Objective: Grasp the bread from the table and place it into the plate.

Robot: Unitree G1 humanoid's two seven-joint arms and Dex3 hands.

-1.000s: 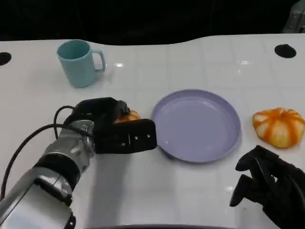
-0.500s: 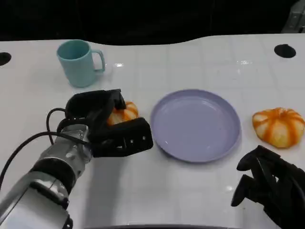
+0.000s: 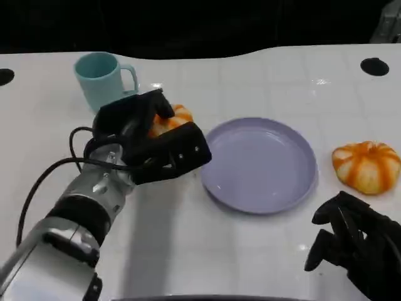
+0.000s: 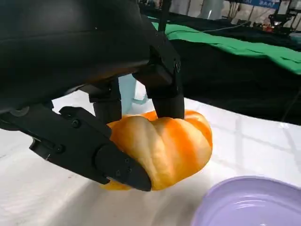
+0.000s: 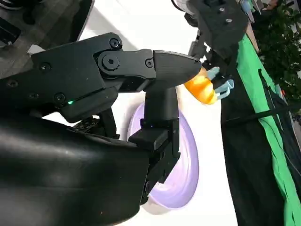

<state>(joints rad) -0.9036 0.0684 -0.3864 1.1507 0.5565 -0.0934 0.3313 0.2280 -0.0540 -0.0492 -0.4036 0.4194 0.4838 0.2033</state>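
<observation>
Roughly halfway, judging by how things lie. Grasp done: bread (image 3: 170, 119) pinched in the left hand (image 3: 150, 147), black fingers (image 4: 94, 146) pressed on its near and far sides in the left wrist view. Seemingly lifted just clear of the table (image 3: 250, 263), though hard to tell for certain. Held just left of the plate (image 3: 263, 163), close beside its rim but not yet over it. Nothing lying in the plate. Left to do, by this reading: carry the bread rightward across the near rim, lower it onto the plate's flat middle, spread the fingers and draw the hand clear.

Right hand (image 3: 351, 248) low and to the right of the plate, near its front edge, fingers loosely bent and apart, holding nothing. A second orange striped roll (image 3: 366, 166) on the table just right of the plate, untouched. A teal cup (image 3: 102, 81) upright well to the left of the plate and further back, near the held bread but apart from it.
</observation>
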